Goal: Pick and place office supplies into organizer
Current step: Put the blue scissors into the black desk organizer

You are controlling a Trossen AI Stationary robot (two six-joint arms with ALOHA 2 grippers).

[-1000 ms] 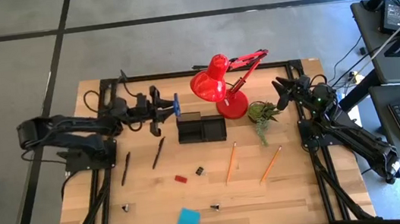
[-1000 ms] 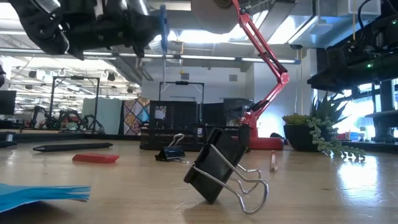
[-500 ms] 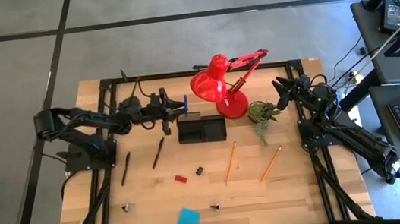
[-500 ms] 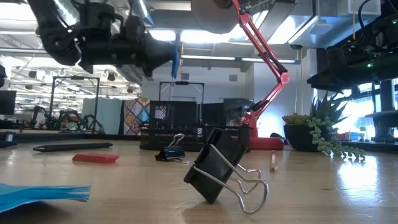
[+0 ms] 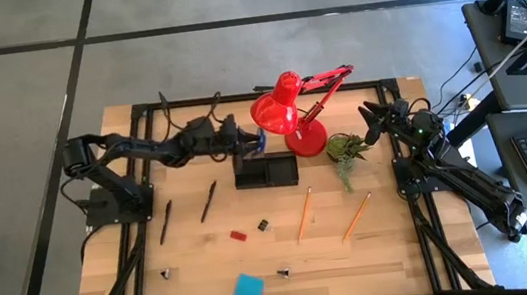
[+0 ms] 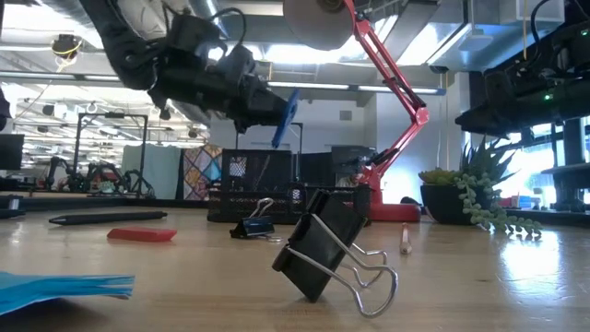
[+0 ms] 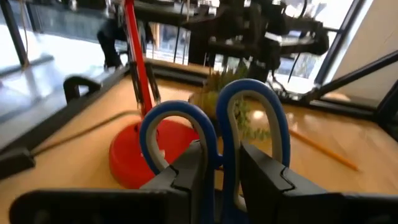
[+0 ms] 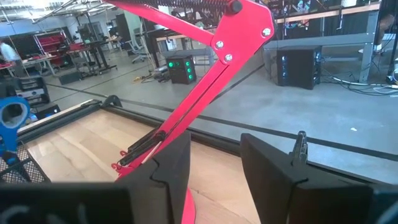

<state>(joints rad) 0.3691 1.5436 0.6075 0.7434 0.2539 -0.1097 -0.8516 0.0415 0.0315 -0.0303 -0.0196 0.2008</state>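
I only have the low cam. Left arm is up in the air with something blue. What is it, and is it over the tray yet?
Observer: Blue-handled scissors. The left wrist view shows the left tool shut on them just below the handle loops.
Operator: Over the tray?
Observer: From above, the left tool sits at the back left corner of the black organizer, beside the red lamp.
Operator: Right arm doing anything?
Observer: No. The right tool waits at the table's right rear, next to the potted plant, holding nothing.
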